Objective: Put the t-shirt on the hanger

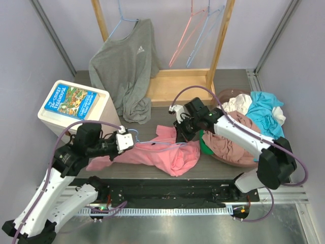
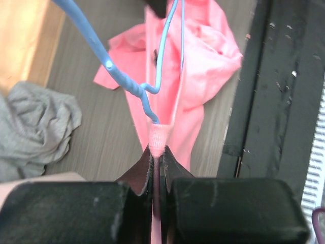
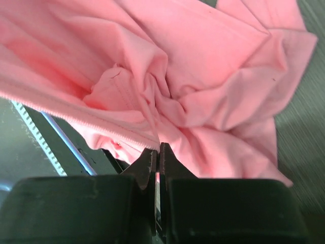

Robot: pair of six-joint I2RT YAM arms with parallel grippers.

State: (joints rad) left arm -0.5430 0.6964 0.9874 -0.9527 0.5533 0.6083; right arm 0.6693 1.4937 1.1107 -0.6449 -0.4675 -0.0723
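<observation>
The salmon-pink t-shirt [image 1: 162, 155] lies bunched on the table between my two grippers. My left gripper [image 1: 125, 142] is shut on its ribbed collar [image 2: 156, 140]. The light-blue hanger [image 2: 109, 65] comes out of the collar just past the fingertips; its thin wire [image 1: 152, 144] runs along the shirt toward the right. My right gripper [image 1: 181, 133] is shut on the collar edge of the t-shirt [image 3: 203, 76], which fills the right wrist view. A blue hanger wire [image 3: 66, 142] shows under the fabric there. Much of the hanger frame is in view over the shirt.
A grey long-sleeved top [image 1: 127, 66] hangs on the wooden rack [image 1: 177, 84] at the back, with pink [image 1: 182, 40] and blue spare hangers [image 1: 203, 35]. A white box [image 1: 76, 109] stands at left. A basket of clothes [image 1: 244, 127] sits at right. A black rail [image 1: 167, 188] lines the near edge.
</observation>
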